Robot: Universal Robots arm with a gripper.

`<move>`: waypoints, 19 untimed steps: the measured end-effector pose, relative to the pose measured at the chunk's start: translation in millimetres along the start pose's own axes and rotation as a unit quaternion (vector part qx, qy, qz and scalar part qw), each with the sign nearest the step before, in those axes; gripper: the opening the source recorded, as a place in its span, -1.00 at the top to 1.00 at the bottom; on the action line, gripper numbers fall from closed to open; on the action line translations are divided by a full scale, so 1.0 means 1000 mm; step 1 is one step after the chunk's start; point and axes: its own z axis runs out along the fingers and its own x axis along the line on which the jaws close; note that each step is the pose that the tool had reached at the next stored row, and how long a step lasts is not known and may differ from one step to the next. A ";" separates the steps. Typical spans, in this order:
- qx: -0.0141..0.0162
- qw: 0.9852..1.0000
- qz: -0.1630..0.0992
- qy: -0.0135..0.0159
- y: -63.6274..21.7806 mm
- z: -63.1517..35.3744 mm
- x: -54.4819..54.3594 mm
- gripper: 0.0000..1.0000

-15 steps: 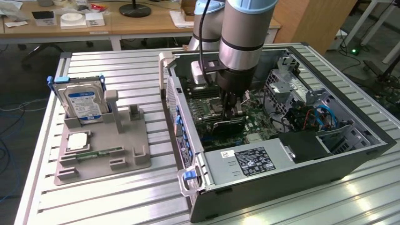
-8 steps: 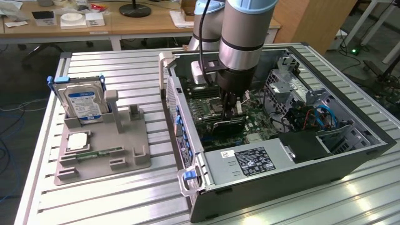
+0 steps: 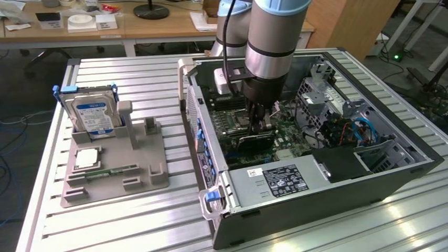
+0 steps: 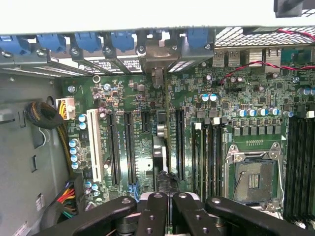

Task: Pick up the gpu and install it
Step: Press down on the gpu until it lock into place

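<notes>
The gpu (image 3: 255, 142) is a thin dark card standing on edge over the green motherboard (image 3: 290, 137) inside the open computer case (image 3: 392, 173). My gripper (image 3: 258, 125) reaches down into the case and is shut on the card's upper edge. In the wrist view the gpu (image 4: 158, 142) appears edge-on, running between the long black expansion slots (image 4: 129, 147). Its silvery end bracket (image 4: 158, 56) sits against the case's rear wall with the blue slot clips. The black fingers (image 4: 153, 214) press on the card from both sides. Whether the card is seated in its slot I cannot tell.
A grey fixture (image 3: 140, 181) on the exterior view's left holds the silver hard drive (image 3: 94, 115), a square processor chip (image 3: 89, 157) and a green memory stick (image 3: 112, 171). Inside the case are the power supply (image 3: 280, 181), drive cage (image 3: 326, 94), cables (image 3: 360, 131) and empty CPU socket (image 4: 253, 178).
</notes>
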 end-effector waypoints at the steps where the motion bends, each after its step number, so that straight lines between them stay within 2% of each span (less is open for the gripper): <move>1: 0.000 1.000 0.000 0.000 0.0000 0.0000 0.000 0.79; 4: 0.000 1.000 0.000 0.000 0.0002 0.0000 0.000 0.79; 6: 0.000 1.000 -0.001 0.002 0.0019 -0.0002 0.000 0.79; 7: -0.002 1.000 -0.001 0.002 0.0039 -0.0004 0.000 0.79; 8: -0.005 1.000 -0.001 0.003 0.0048 -0.0004 0.000 0.79; 10: -0.015 1.000 0.000 0.004 0.0072 -0.0007 0.000 0.79; 11: -0.018 1.000 0.000 0.005 0.0073 -0.0011 0.000 0.79; 15: -0.025 1.000 0.000 0.005 0.0070 -0.0057 0.000 0.79; 19: -0.030 1.000 0.000 0.005 0.0084 -0.0111 0.000 0.79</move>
